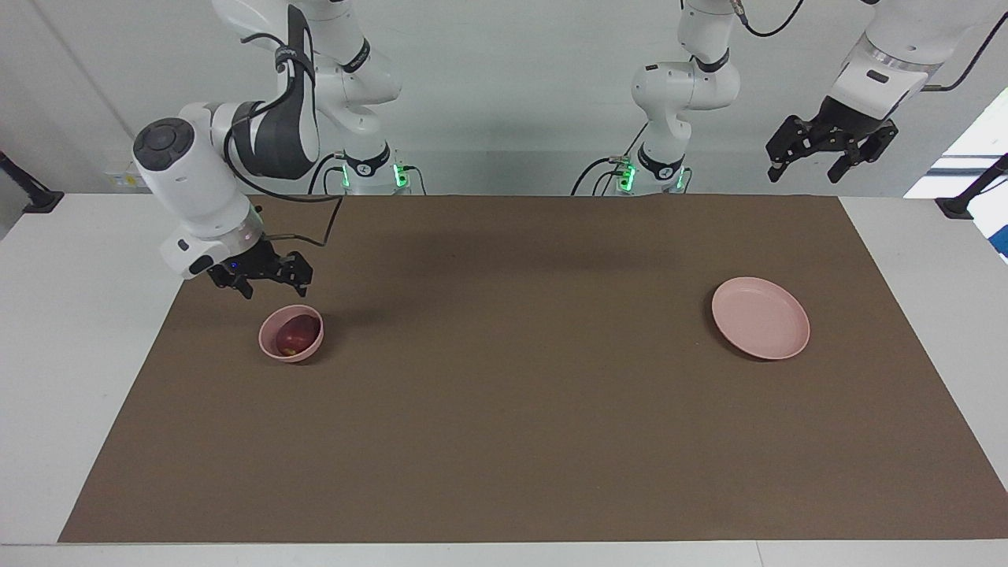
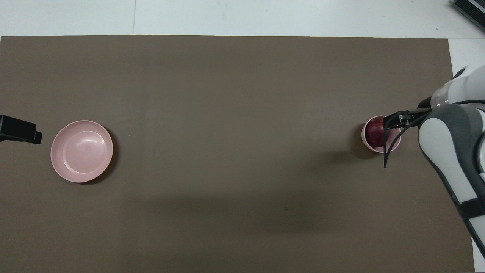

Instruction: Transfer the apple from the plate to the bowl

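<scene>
Apple sat inside the bowl at my right arm's end of the tabletop, so that part looked done. My right fingers hung well above the bowl's rim, spread apart and holding nothing. Plate lay bare at my left arm's end, well apart from the bowl. My left fingers waited raised off to that side, parted and gripping nothing too.
</scene>
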You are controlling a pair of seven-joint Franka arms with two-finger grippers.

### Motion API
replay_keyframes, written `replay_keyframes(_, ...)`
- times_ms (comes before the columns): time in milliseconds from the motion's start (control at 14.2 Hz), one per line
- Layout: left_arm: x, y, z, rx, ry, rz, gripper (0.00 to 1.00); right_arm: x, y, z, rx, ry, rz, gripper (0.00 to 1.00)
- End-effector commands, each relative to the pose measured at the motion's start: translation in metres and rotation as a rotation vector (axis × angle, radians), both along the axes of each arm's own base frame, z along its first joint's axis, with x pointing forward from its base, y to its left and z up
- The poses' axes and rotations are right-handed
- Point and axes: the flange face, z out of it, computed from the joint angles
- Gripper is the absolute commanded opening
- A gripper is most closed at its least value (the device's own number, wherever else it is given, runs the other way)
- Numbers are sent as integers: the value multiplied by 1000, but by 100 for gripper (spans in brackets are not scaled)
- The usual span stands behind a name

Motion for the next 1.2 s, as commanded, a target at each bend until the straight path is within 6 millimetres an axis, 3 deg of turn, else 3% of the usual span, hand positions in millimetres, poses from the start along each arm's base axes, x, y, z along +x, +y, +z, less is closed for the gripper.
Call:
replay_keyframes(0, -9, 3, 1, 6, 8, 13, 100, -17, -9, 54, -15, -14, -25, 100)
replay_keyframes(563, -9, 3, 1, 6, 8, 13, 100, -48, -15, 165, -41, -32, -33, 100)
replay_keyframes(704, -9, 3, 1, 6, 8, 13, 100, -54, -15, 177, -38, -47, -32, 100)
replay_keyframes(1126, -9, 3, 0, 6, 10, 13, 100, -61, -20, 188, -38, -66, 40, 100)
